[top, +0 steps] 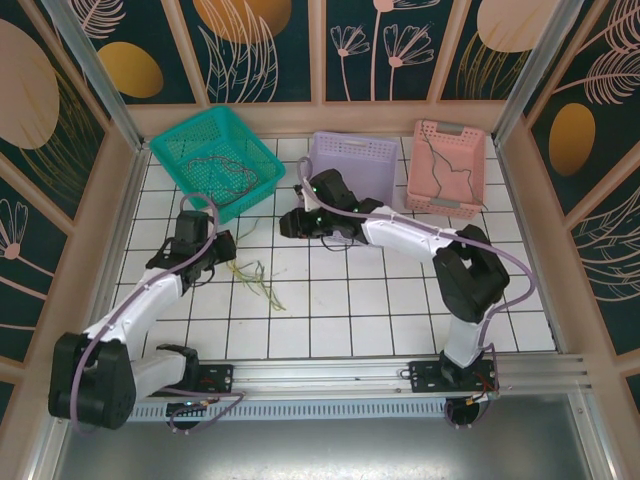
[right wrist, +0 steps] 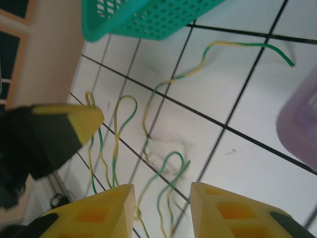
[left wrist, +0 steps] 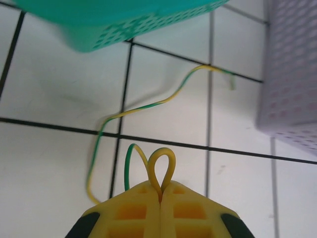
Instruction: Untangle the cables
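— Yellow pads of the left gripper (left wrist: pixel 161 192) are pressed together at the bottom of its own wrist view, pinching a small upright loop of a yellow-and-green cable (left wrist: pixel 148 105).
— Does the right wrist view agree?
— It does. The left gripper sits at the left edge of that frame with the loop standing at its tip. The right gripper (right wrist: pixel 161 196) is at the bottom edge, its two fingers (right wrist: pixel 116 208) apart with nothing held between them.
— Where does the pinched cable go?
— It runs from the pinch across the white tiled table (left wrist: pixel 44 168) and bends toward the upper right. Its free end lies just beside the purple basket (top: pixel 365 160).
— And the rest?
— More yellow-green strands (right wrist: pixel 168 168) lie in loose curls on the tiles, in the lower middle of the right wrist frame.
— Anything in the baskets?
— Seen from above, a tangle of thin dark wires (top: pixel 222 165) lies in the green basket (top: pixel 197 125) at upper left. One dark wire (top: pixel 440 170) lies in the pink basket (top: pixel 447 127) at upper right. The purple basket stands between the two.
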You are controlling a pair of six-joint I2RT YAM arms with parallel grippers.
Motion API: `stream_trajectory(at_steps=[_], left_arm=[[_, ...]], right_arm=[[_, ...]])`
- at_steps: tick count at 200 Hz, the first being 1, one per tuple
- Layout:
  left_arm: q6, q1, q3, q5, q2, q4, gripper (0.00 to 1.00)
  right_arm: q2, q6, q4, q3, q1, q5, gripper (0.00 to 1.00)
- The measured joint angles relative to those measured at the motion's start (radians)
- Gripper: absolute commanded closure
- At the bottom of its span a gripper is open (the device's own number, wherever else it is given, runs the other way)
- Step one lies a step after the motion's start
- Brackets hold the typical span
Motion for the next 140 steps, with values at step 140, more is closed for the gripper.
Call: stream_trajectory(at_steps=[140], left_arm=[[-0.240,-0.010,0.018,-0.119,-0.114,-0.192,1.00]], right_arm=[[0.234,0.282,-0.061,0.285,0.071,-0.046,0.68]])
